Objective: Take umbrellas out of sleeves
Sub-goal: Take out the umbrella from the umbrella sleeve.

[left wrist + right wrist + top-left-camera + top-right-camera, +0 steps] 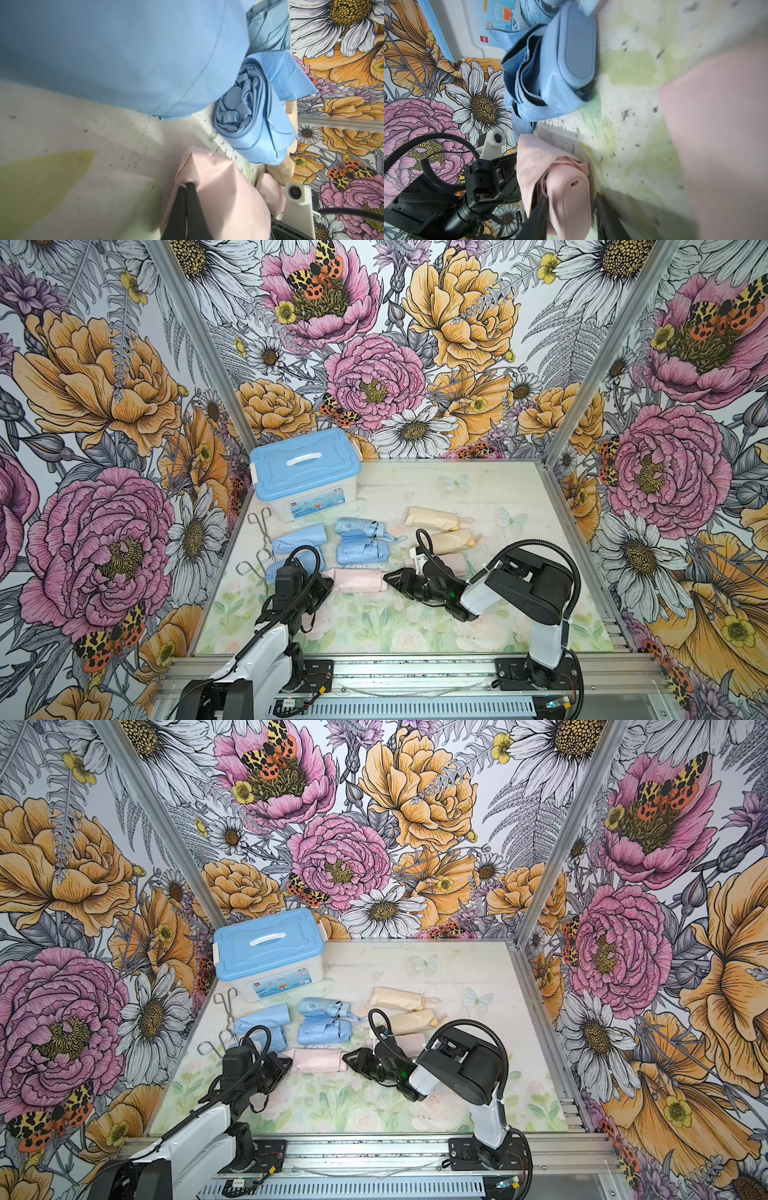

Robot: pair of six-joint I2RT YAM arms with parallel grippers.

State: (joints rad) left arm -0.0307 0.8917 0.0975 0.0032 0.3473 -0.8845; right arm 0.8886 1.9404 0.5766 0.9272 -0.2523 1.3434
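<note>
A pink sleeve [357, 580] [318, 1060] lies near the table's middle between my two grippers. My left gripper [328, 583] [190, 185] is shut, pinching the fabric at the sleeve's closed end [218, 197]. At the sleeve's mouth [533, 158] the pink umbrella's handle [569, 205] pokes out. My right gripper [388, 576] [571, 197] stands open round it, a finger on each side and a thin gap at one. Two blue umbrellas [359, 526] [361, 551] lie bare beside two blue sleeves [299, 539] [311, 560]. Two cream sleeves [432, 518] [451, 541] and another pink one [451, 562] look filled.
A blue-lidded plastic box [305, 472] stands at the back left. Two metal tongs [259, 518] [253, 564] lie along the left wall. Flowered walls close in the table on three sides.
</note>
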